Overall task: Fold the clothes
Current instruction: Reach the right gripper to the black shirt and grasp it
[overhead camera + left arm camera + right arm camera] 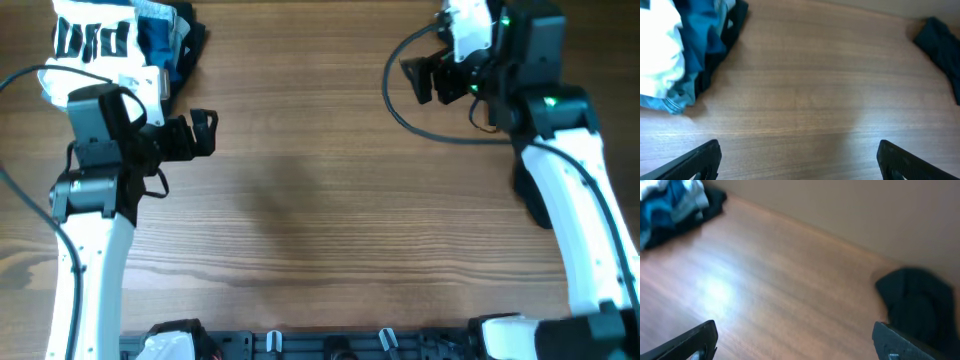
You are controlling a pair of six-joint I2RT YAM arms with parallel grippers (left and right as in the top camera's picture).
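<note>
Left claw (pixel 208 134) and right claw (pixel 415 80) gaped wide, empty; clothes (pixel 915 305) lay crumpled on the table (pixel 320 200), right side.

R gripper (pixel 795 332) w/ jaws spread wide, nothing btwn them; only the two dark fingers (pixel 692 342) show, at bottom L & bottom R corners. Wood table (pixel 770 280) fills most of the view, w/ a bright glare patch at left-centre. Black garment (pixel 917 305) lies crumpled at far R, near the beige wall (pixel 865 210). Top L corner: blurry clothes pile (pixel 675 205), blue & grey pieces w/ black fabric under.
</note>
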